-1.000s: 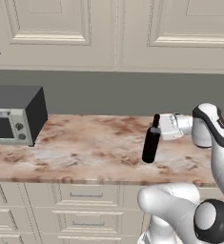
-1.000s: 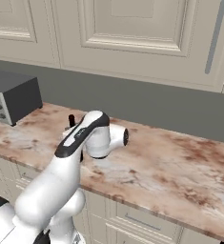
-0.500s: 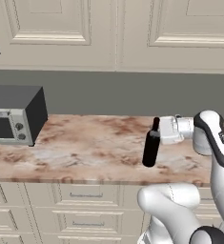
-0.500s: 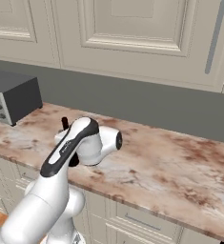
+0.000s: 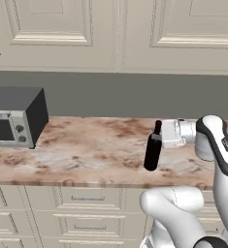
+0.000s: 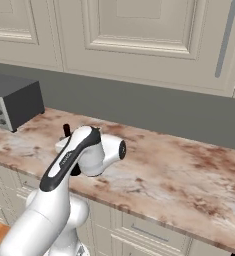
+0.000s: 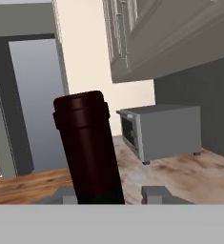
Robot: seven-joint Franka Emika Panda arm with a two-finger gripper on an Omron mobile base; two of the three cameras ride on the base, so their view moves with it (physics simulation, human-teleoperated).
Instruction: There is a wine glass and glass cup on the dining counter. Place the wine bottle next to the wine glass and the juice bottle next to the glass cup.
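I have the wine bottle (image 5: 153,152) pinched at its neck in the nearly closed end effector (image 5: 159,136); it hangs upright just ahead of the hand, above the cabinet-backed surface (image 5: 86,145)'s front edge; I judge carrying comes next.

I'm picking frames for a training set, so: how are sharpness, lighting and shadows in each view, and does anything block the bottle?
Left base view: evenly lit, the wine bottle is sharp in the claw, with no visible shadow at its base. Right base view: soft light, the arm hides most of the bottle. Hand view: the bottle neck looms large, the toaster oven behind is crisp.
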